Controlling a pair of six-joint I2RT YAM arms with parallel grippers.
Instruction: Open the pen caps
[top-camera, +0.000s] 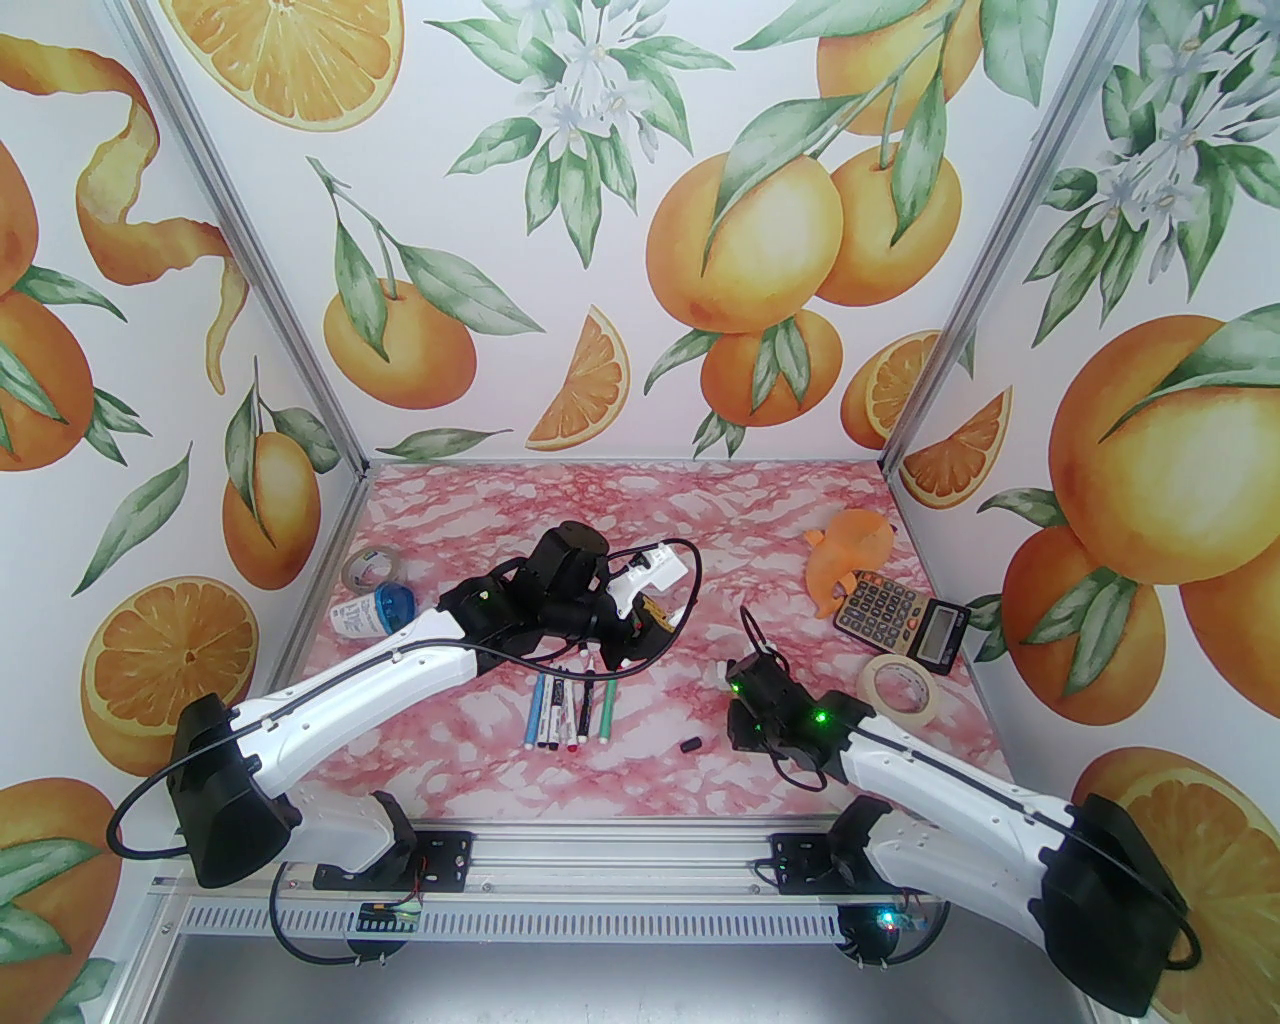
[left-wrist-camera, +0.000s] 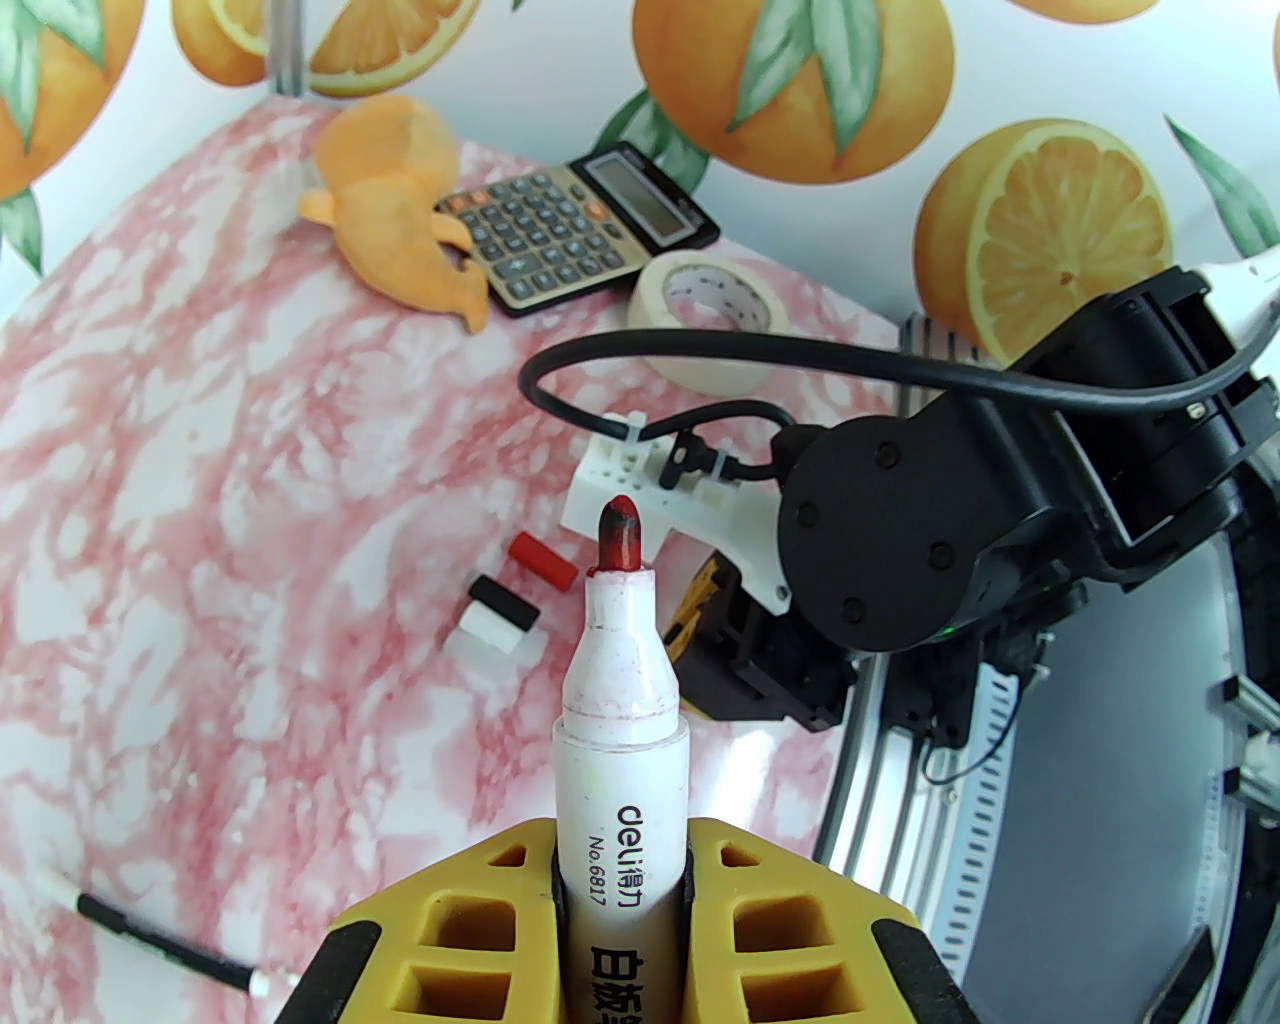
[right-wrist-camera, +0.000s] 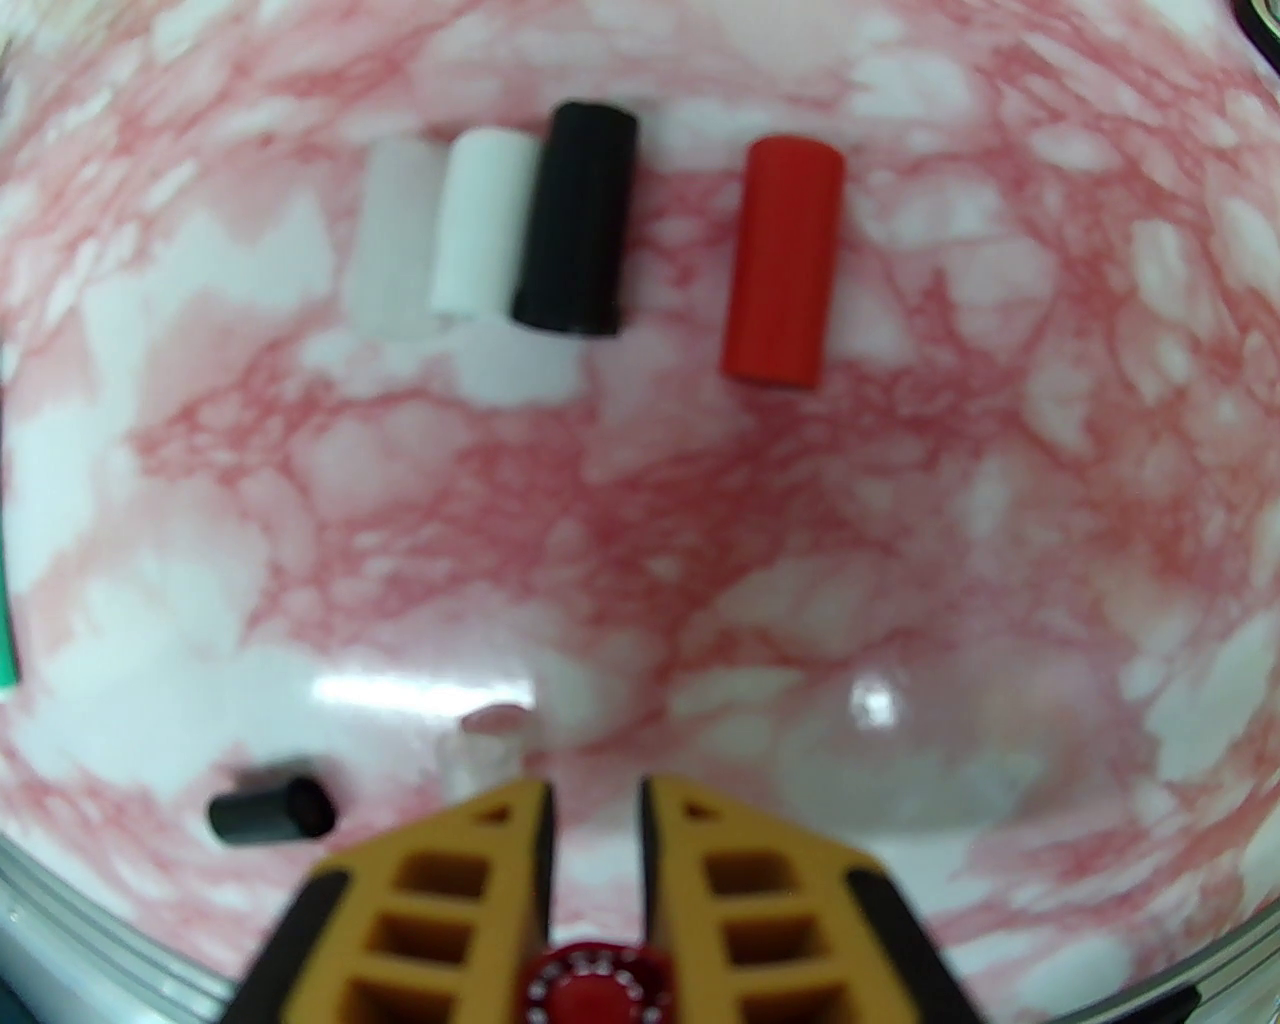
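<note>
My left gripper (left-wrist-camera: 620, 850) is shut on a white-barrelled pen (left-wrist-camera: 622, 690) whose red tip is bare and points toward the right arm. In the top view this gripper (top-camera: 650, 625) hovers above the row of pens (top-camera: 570, 710), which includes a blue pen (top-camera: 535, 712) and a green pen (top-camera: 608, 712). On the table lie loose pen caps: a red cap (right-wrist-camera: 783, 260), a black cap (right-wrist-camera: 578, 220) and a white cap (right-wrist-camera: 485, 225), plus a small black cap (right-wrist-camera: 270, 810). My right gripper (right-wrist-camera: 595, 800) sits low over the table, its fingers pinching a red cap (right-wrist-camera: 590, 985).
A calculator (top-camera: 900, 612), a masking tape roll (top-camera: 900, 692) and an orange soft toy (top-camera: 848, 560) sit at the back right. A clear tape roll (top-camera: 368, 568) and a blue-lidded bottle (top-camera: 372, 610) lie at the left. A thin black pen (left-wrist-camera: 165, 945) rests below my left gripper.
</note>
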